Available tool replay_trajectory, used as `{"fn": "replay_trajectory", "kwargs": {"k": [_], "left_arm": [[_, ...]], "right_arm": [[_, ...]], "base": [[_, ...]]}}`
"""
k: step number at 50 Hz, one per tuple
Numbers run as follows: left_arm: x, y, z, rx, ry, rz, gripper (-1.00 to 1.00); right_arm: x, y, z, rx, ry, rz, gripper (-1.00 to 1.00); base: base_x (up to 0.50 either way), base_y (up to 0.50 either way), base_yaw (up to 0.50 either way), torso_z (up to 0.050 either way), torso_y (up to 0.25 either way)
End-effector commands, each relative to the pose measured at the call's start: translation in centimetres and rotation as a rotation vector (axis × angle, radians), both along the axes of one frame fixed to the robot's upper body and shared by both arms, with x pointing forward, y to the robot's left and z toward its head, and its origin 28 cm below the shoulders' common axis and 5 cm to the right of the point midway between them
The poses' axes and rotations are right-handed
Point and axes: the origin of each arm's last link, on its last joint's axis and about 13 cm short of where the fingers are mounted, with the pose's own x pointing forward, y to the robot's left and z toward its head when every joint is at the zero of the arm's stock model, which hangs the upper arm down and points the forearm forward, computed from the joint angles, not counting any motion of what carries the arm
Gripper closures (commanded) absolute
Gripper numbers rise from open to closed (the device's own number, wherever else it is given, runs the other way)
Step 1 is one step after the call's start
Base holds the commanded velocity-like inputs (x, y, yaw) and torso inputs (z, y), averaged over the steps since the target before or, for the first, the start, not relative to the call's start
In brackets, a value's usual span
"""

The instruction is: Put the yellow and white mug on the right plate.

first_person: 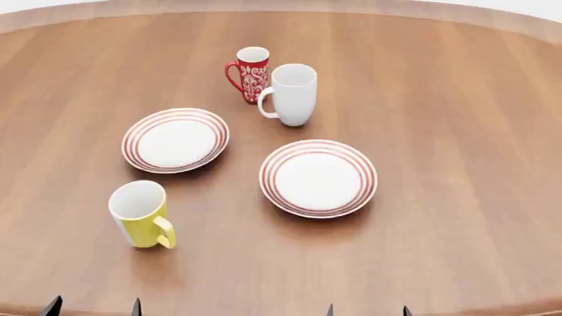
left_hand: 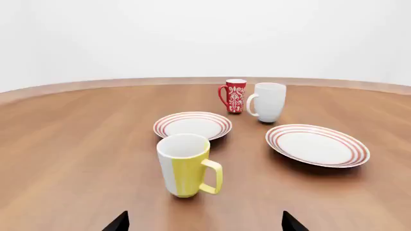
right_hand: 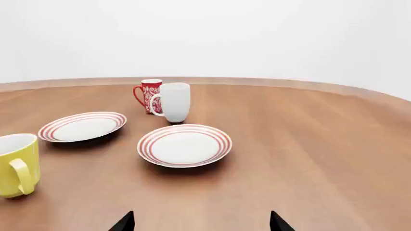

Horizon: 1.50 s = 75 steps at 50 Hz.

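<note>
The yellow and white mug (first_person: 141,214) stands upright on the wooden table (first_person: 457,131) at the front left, handle toward the near right; it also shows in the left wrist view (left_hand: 186,165) and the right wrist view (right_hand: 16,165). The right plate (first_person: 318,178), white with red rings, lies mid-table and shows in the left wrist view (left_hand: 318,145) and the right wrist view (right_hand: 184,145). My left gripper (first_person: 92,307) (left_hand: 204,224) is open and empty at the near edge, short of the mug. My right gripper (first_person: 367,311) (right_hand: 200,222) is open and empty at the near edge, short of the plate.
A second ringed plate (first_person: 176,140) lies left of the right plate. A tall white mug (first_person: 291,94) and a slim red patterned mug (first_person: 250,73) stand behind the plates. The table's far rim (first_person: 281,8) curves at the back.
</note>
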Motion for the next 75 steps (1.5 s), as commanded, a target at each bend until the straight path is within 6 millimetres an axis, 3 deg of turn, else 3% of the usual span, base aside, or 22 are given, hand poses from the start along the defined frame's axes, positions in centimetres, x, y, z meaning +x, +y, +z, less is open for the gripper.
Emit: {"fn": "replay_trajectory", "kwargs": {"k": [1, 6, 9, 22, 23, 24, 36, 75], "left_arm": [[-0.1, -0.1, 0.0, -0.01, 0.008, -0.016, -1.0], [0.1, 0.0, -0.3, -0.01, 0.02, -0.009, -1.0], [0.4, 0.2, -0.3, 0.082, -0.038, 0.104, -1.0], [0.3, 0.0, -0.5, 0.006, 0.031, 0.023, -1.0], [0.6, 0.3, 1.3, -0.028, 0.016, 0.035, -1.0], [0.6, -0.1, 0.1, 0.001, 0.045, 0.002, -1.0], [0.5, -0.1, 0.0, 0.001, 0.054, 0.0, -1.0], [0.3, -0.1, 0.1, 0.011, 0.047, -0.006, -1.0]], "right_arm": [[0.1, -0.1, 0.0, 0.045, 0.016, 0.003, -1.0], [0.2, -0.1, -0.1, 0.039, 0.026, 0.035, -1.0], [0.2, -0.1, 0.0, 0.041, 0.022, 0.037, -1.0], [0.5, -0.3, -0.4, 0.036, 0.014, -0.025, -1.0], [-0.4, 0.4, 1.8, -0.072, -0.062, -0.069, -1.0], [-0.3, 0.4, 0.5, 0.0, -0.016, 0.025, -1.0], [-0.1, 0.4, 0.3, -0.024, -0.019, 0.018, -1.0], [-0.5, 0.4, 0.6, -0.031, -0.041, 0.033, -1.0]], "base": [[0.0, 0.0, 0.0, 0.0, 0.0], [0.0, 0.0, 0.0, 0.0, 0.0], [0.0, 0.0, 0.0, 0.0, 0.0], [0.0, 0.0, 0.0, 0.0, 0.0], [0.0, 0.0, 0.0, 0.0, 0.0], [0.0, 0.0, 0.0, 0.0, 0.0], [0.0, 0.0, 0.0, 0.0, 0.0], [0.0, 0.45, 0.0, 0.0, 0.0]]}}
